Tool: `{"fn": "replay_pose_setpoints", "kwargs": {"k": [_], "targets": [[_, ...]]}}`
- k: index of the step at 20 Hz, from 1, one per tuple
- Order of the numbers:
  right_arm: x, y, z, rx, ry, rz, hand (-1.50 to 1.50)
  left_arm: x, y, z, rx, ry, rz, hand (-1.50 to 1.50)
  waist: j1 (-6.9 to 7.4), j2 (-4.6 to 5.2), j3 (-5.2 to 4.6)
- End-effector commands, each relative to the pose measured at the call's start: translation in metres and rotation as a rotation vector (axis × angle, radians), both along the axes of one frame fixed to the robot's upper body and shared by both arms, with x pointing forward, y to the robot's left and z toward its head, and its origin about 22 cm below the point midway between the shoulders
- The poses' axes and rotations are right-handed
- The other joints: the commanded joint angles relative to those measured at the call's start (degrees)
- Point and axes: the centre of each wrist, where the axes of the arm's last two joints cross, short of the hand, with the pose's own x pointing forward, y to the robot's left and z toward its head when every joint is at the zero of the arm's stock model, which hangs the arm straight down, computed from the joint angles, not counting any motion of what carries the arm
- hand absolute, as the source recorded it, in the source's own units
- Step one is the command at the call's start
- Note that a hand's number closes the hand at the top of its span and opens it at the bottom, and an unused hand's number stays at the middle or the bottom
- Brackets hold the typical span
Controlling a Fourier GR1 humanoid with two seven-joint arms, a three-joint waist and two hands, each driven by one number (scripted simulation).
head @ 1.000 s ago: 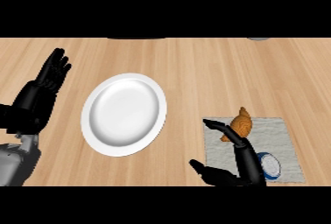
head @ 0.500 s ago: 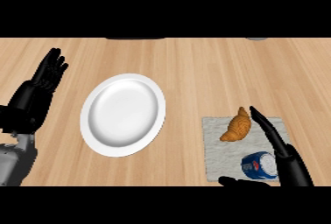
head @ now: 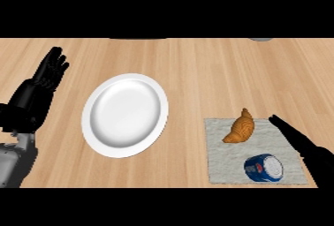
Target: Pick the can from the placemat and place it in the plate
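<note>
While lying on its side near the 5 o'clock corner of the placemat (head: 225, 170), can (head: 265, 168) shows a blue body and a pale round end turned up toward the view. Not held, not touched by either hand. Croissant (head: 239, 127) on the same placemat, at 11 o'clock from the can, apart from it. Right hand (head: 301, 143) at 2 o'clock from the can, just beside it, over the mat's 3 o'clock edge: fingers straight, released, grasping nothing, tips aimed toward 10 o'clock. Plate (head: 102, 141), white, bare, on the wooden counter (head: 215, 70) at 9 o'clock from the placemat, well apart from the can. Left hand (head: 40, 88) at 9 o'clock of the plate, near the view's edge: resting, fingers straight and up, released, grasping nothing.
</note>
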Motion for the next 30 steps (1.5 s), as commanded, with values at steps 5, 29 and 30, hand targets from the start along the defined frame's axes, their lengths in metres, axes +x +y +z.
{"fn": "replay_pose_setpoints", "kwargs": {"k": [5, 29, 30], "targets": [[0.001, 0.019, 0.032, -0.231, 0.333, 0.024, -1.5, 0.0, -0.004, 0.0, -0.019, -0.013, -0.026, 0.0, 1.37, 0.21, 0.21], [0.033, -0.001, -0.045, -0.331, 0.471, -0.073, -1.5, -0.008, -0.003, 0.007, 0.008, -0.013, 0.001, 0.0, 0.2, -0.02, 0.36], [0.044, 0.003, -0.06, -0.341, 0.487, -0.051, -1.5, 0.0, 0.013, -0.003, -0.004, 0.001, -0.014, 0.0, 0.3, 0.06, 0.36]]}}
